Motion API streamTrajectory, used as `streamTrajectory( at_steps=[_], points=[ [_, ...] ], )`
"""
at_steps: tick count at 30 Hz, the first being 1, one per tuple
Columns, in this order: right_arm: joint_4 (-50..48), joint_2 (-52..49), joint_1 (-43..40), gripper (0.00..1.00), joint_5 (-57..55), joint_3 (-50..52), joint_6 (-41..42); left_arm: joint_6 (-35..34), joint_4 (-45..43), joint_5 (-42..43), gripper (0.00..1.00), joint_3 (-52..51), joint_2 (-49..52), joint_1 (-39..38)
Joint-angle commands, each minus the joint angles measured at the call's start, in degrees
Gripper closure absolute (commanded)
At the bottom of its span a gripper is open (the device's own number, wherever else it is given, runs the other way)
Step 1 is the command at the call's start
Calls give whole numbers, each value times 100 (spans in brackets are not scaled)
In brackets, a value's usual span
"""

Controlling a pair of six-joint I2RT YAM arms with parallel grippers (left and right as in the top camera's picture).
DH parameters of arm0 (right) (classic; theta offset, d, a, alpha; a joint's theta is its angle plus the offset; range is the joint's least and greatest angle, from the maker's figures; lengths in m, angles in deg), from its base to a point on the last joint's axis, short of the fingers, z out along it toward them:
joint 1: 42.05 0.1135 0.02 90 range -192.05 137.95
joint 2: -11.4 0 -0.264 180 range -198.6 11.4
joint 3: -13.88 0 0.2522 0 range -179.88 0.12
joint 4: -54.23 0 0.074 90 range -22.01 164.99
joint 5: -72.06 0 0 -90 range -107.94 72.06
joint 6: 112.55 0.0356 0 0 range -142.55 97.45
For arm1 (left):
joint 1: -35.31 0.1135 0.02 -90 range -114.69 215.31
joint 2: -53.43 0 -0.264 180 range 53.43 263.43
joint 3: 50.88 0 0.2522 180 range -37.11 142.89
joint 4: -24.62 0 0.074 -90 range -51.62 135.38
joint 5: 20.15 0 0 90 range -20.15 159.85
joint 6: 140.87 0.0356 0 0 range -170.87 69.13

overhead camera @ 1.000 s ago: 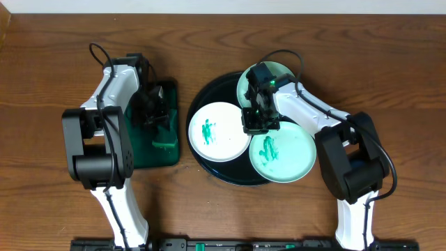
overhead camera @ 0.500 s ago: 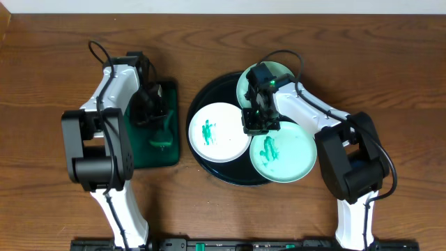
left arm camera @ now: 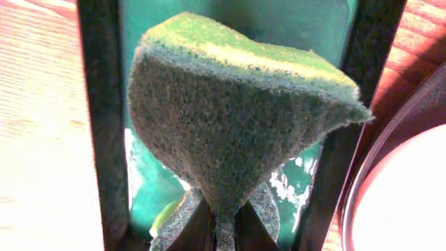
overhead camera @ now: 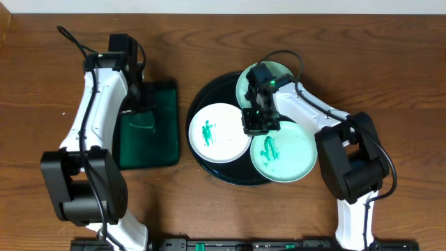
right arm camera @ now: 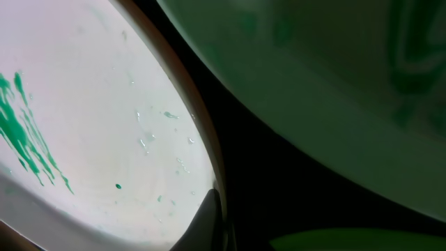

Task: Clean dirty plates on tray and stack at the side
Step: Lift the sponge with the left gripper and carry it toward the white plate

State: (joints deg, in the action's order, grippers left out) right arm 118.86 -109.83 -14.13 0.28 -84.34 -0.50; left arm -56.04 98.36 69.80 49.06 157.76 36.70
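Ok so the left end effector (left arm camera: 224, 223) has just clamped down on the sponge (left arm camera: 237, 118) and pulled it up out of the dark-green tray (overhead camera: 150, 146) towards the counter's left edge. A second ago it was down in that tray, half open. Now it's pinched tight on the sponge's bottom edge, scrubby side facing the wrist camera, with teal water pooled below. My read: pickup done, scrubbing comes next.

Moving right, the black tray (overhead camera: 189, 122) sits about mid-counter with all three dirty plates on it. The white plate (overhead camera: 219, 132) is on its left side, smeared green. One mint plate (overhead camera: 286, 157) is toward the near edge, also smeared, and the other mint plate (overhead camera: 282, 70) is at the back. Nothing looks wiped yet.

The right end effector (overhead camera: 254, 125) hasn't budged. It's fully closed, pinching the white plate's rim between the plates. That arm lies across the back mint plate, so it could crowd the sponge.

The bare counter (overhead camera: 404, 84) by the right edge has no stack yet.
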Motion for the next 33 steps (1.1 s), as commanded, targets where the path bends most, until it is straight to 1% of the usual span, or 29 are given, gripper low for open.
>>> streamTrajectory(
  at_steps=[1, 9, 19, 22, 25, 29, 33],
  points=[
    [101, -94, 46, 99, -127, 92, -133, -125, 7, -345, 93, 151, -61, -101],
    [94, -94, 46, 99, -127, 92, -133, -267, 33, -363, 92, 149, -61, -186],
    [81, -94, 46, 99, -127, 92, -133, -273, 55, -361, 93, 149, -61, -186],
    [76, -94, 46, 99, -127, 92, -133, -573, 229, -358, 93, 149, -61, -184],
    [76, -94, 46, 99, -127, 92, -133, -907, 553, -101, 93, 149, -61, -177],
    [74, -94, 46, 99, -127, 92, -136, -1043, 844, 350, 93, 149, -61, -179],
    [74, -94, 46, 99, -127, 92, -133, -1045, 922, 415, 93, 149, -61, -177]
  ],
)
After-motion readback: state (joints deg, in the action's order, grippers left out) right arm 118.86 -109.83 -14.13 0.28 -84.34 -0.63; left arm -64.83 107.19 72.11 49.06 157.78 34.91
